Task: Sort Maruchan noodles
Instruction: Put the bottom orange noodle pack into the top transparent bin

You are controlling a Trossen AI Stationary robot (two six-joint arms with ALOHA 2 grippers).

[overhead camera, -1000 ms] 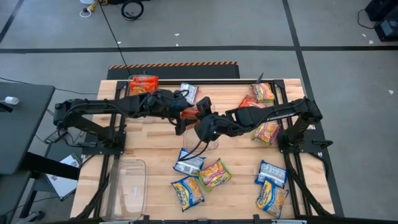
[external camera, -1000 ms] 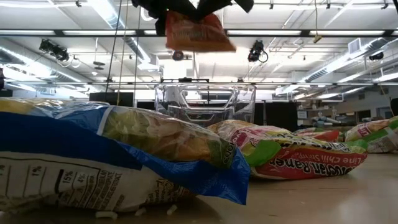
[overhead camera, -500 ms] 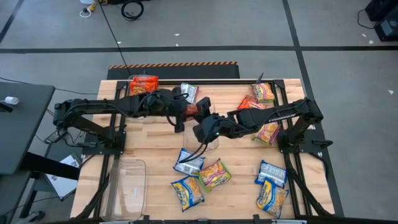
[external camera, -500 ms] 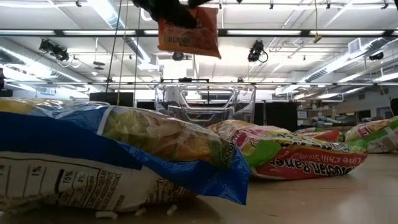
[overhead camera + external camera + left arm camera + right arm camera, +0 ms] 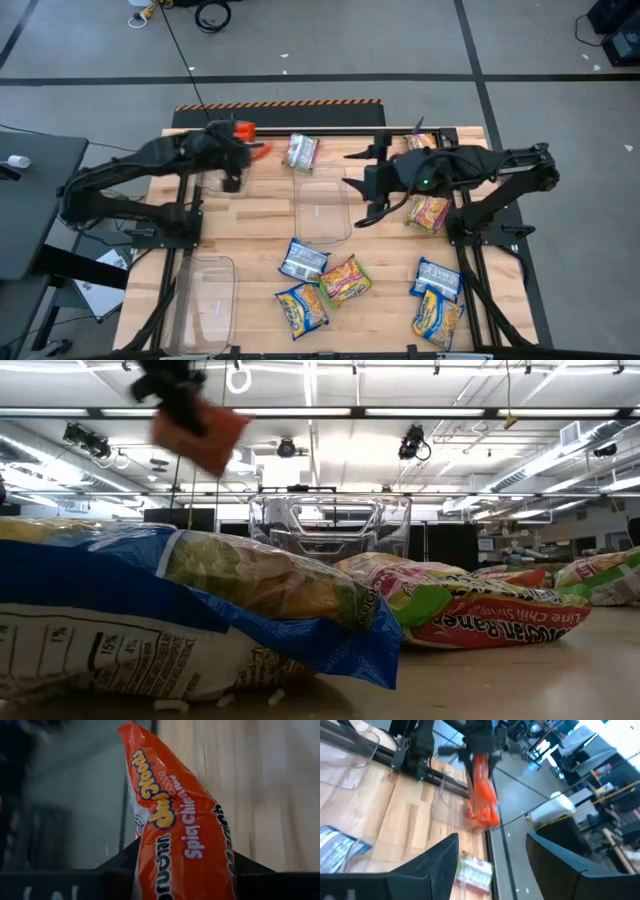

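Note:
An orange-red Maruchan packet [image 5: 175, 820] hangs in the air over the table's far left part, with my left gripper [image 5: 243, 150] shut on it. In the low view the packet [image 5: 203, 438] shows high up, below the gripper [image 5: 172, 382]. My right gripper [image 5: 360, 187] stands open over the table's middle right, apart from the packet, with nothing between its fingers [image 5: 437, 865]. Several more noodle packets lie flat on the wood: a white-green one [image 5: 300, 151] at the far edge, and blue-yellow ones [image 5: 301, 308] and a yellow-pink-green one [image 5: 345, 278] near the front. My left gripper pinches the orange-red packet's upper end [image 5: 167, 870] between its two fingers [image 5: 120, 867], coming from above. The packet hangs below the fingers [image 5: 482, 795], tilted a little in the low view and clear of the table.
A clear bin [image 5: 322, 210] stands at the table's middle, another clear bin [image 5: 205, 295] at the near left. More orange-red packets [image 5: 243, 127] lie at the far left corner. Packets [image 5: 430, 212] [image 5: 437, 315] crowd the right side. Bare wood lies between the left arm and the middle bin.
Over the middle bin, my right gripper has opened, let go of the orange-red packet and drawn back toward the table's right edge. My left gripper has taken hold of the packet and carried it toward the far left corner, where it hangs clear.

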